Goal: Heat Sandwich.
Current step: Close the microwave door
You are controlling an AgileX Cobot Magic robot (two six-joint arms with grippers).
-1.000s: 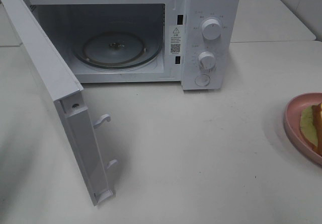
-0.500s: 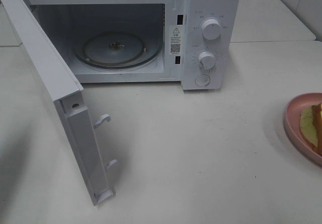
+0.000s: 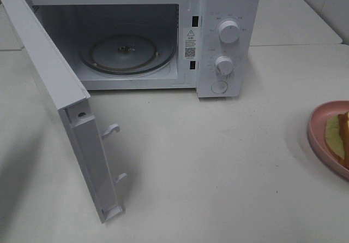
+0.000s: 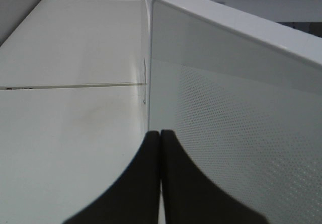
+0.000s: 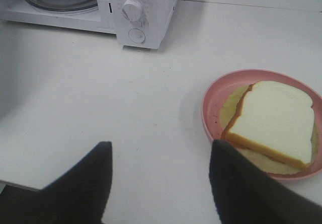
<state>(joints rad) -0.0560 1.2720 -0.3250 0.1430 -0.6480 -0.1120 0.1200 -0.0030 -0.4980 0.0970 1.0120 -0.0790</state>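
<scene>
The sandwich (image 3: pixel 341 135) is sitting on a pink plate (image 3: pixel 319 136) at the right edge of the overhead frame, well apart from the open microwave (image 3: pixel 131 38) at upper left. The right gripper (image 5: pixel 160 183), jaws apart, is hovering nearest it. The left gripper (image 4: pixel 160 181), jaws together, is beside the microwave door (image 4: pixel 236 113).

A white microwave oven (image 3: pixel 163 35) stands at the rear of the white tabletop (image 3: pixel 218 172). Its door (image 3: pixel 65 106) is swung fully open toward the front left, exposing two latch hooks (image 3: pixel 112 129). The glass turntable (image 3: pixel 128 53) sits inside the cavity. Two rotary knobs (image 3: pixel 229 31) and a round button (image 3: pixel 220 87) occupy the control panel. At the right edge, a pink plate (image 3: pixel 322 136) carries the sandwich (image 3: pixel 341 136), partly cut off by the frame.
</scene>
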